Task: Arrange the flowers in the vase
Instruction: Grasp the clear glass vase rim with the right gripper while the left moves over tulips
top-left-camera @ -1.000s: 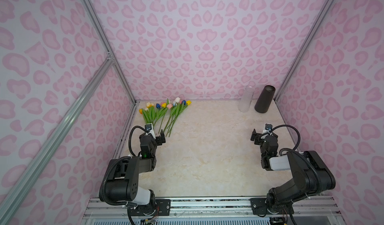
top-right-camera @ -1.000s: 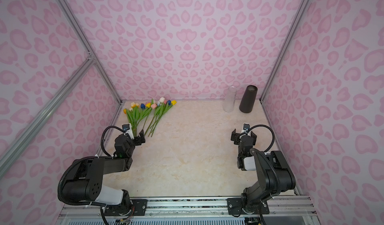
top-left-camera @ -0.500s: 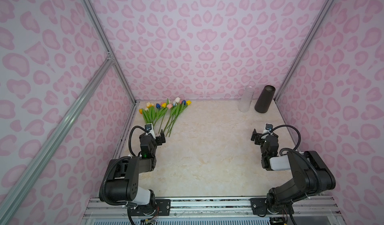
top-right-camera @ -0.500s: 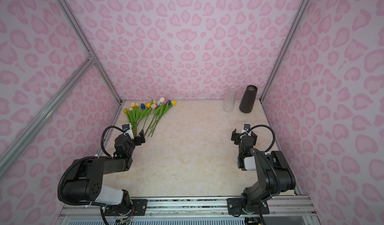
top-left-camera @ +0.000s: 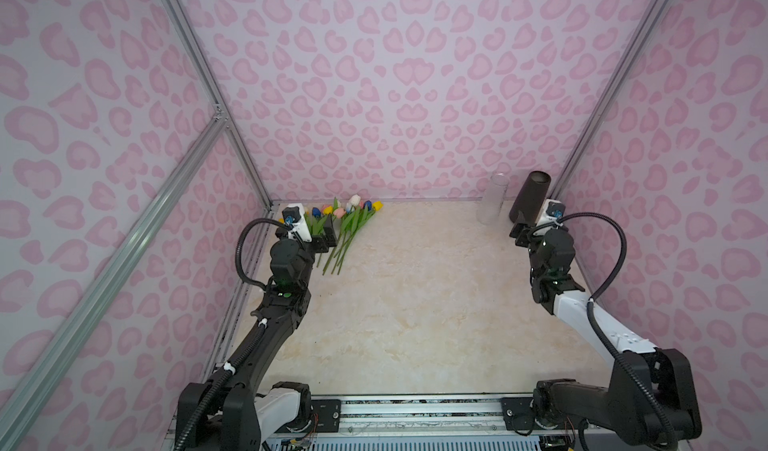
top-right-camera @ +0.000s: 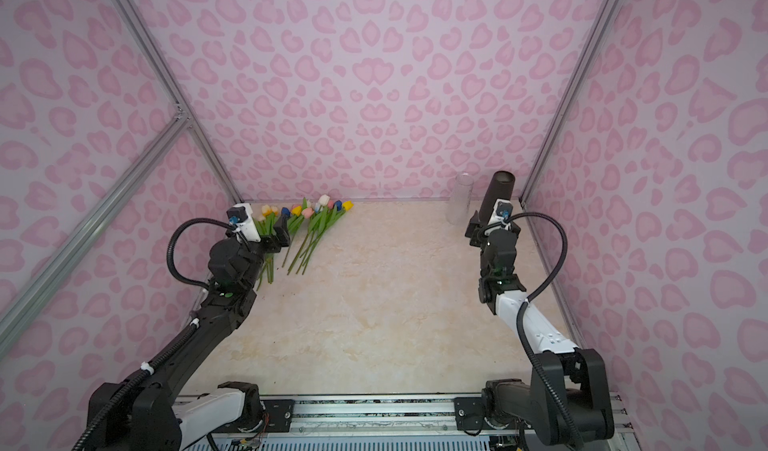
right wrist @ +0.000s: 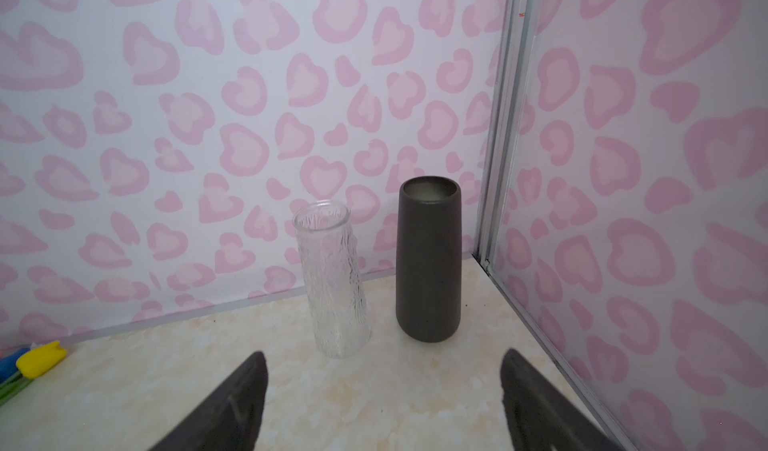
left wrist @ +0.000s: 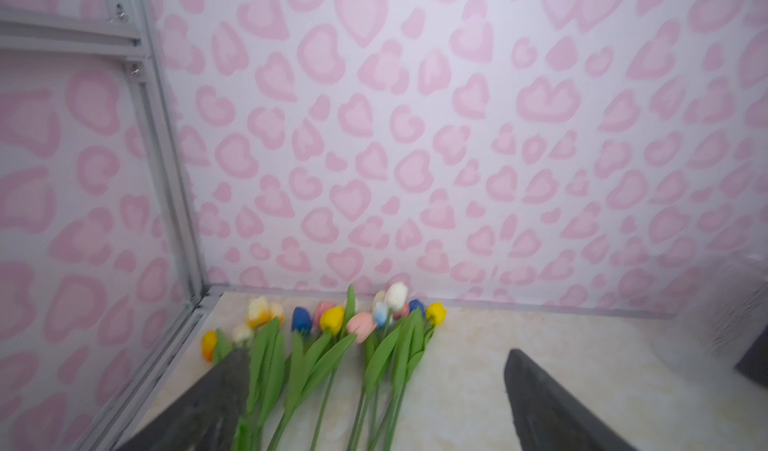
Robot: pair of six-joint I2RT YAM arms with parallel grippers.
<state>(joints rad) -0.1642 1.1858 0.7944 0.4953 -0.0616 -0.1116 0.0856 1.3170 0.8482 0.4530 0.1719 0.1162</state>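
The flowers [top-left-camera: 351, 220] [top-right-camera: 318, 224] [left wrist: 332, 345] lie flat in the back left corner, heads toward the back wall, stems fanning forward. My left gripper [top-left-camera: 321, 233] [top-right-camera: 272, 233] [left wrist: 376, 353] is open high above the table, its fingers pointing level and holding nothing. A clear glass vase [top-left-camera: 492, 199] [top-right-camera: 460, 199] [right wrist: 334, 286] and a dark grey vase [top-left-camera: 530, 197] [top-right-camera: 496, 195] [right wrist: 429, 262] stand upright and empty at the back right. My right gripper [top-left-camera: 528, 225] [top-right-camera: 482, 225] [right wrist: 384, 353] is open, facing them, holding nothing.
Pink patterned walls enclose the cream marble tabletop [top-left-camera: 415, 303] on three sides, with aluminium frame posts [right wrist: 494, 137] in the back corners. The dark vase stands close to the right post. One yellow tulip head [right wrist: 40, 359] shows at the edge of the right wrist view.
Both arms have unfolded and reached toward the back: the left gripper rising well above the flowers, the right gripper toward the two vases.
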